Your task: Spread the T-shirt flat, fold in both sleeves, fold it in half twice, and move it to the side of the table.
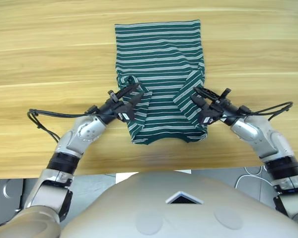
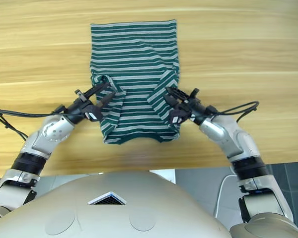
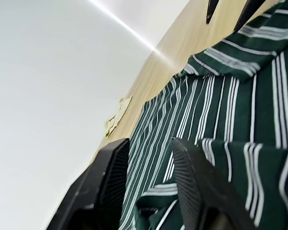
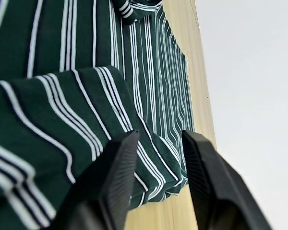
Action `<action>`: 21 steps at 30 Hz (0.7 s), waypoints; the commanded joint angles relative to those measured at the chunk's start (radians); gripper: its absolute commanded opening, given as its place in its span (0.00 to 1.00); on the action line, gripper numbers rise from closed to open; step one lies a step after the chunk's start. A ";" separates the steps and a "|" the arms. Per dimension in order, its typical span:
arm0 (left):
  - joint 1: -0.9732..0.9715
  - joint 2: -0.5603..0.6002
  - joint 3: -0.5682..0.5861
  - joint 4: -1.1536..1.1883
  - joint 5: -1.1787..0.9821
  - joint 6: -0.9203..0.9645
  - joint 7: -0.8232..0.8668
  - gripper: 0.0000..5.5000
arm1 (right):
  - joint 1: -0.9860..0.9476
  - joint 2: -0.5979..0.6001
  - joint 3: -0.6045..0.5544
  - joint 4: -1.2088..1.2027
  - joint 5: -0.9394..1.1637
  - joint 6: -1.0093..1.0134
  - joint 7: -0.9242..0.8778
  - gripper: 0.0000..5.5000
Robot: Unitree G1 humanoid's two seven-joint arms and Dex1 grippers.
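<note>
The T-shirt (image 1: 161, 64) lies mid-surface (image 1: 49, 49), sleeves apparently folded in already; both halvings and the move aside look still to do. The left end effector (image 1: 135, 94) and right end effector (image 1: 197, 96) sit at its near left and right edges, fingers parted, cloth between them.

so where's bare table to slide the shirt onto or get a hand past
Wide bare table lies left of the T-shirt and as much on its right, plus a strip beyond its far hem. Crowded: the shirt's near half, flanked by the left claw and right claw.
</note>
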 commanded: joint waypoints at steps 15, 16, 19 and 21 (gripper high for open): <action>0.414 0.485 0.102 -0.313 -0.349 0.120 -0.564 0.46 | 0.312 -0.295 -0.185 -0.189 0.196 -0.008 0.322 0.50; 0.400 0.476 0.081 -0.307 -0.334 0.127 -0.583 0.46 | 0.314 -0.297 -0.178 -0.194 0.190 -0.011 0.336 0.50; 0.355 0.449 0.022 -0.263 -0.285 0.138 -0.621 0.46 | 0.347 -0.310 -0.172 -0.213 0.187 -0.014 0.369 0.50; 0.327 0.436 -0.015 -0.241 -0.273 0.137 -0.645 0.46 | 0.357 -0.304 -0.159 -0.227 0.189 -0.014 0.379 0.50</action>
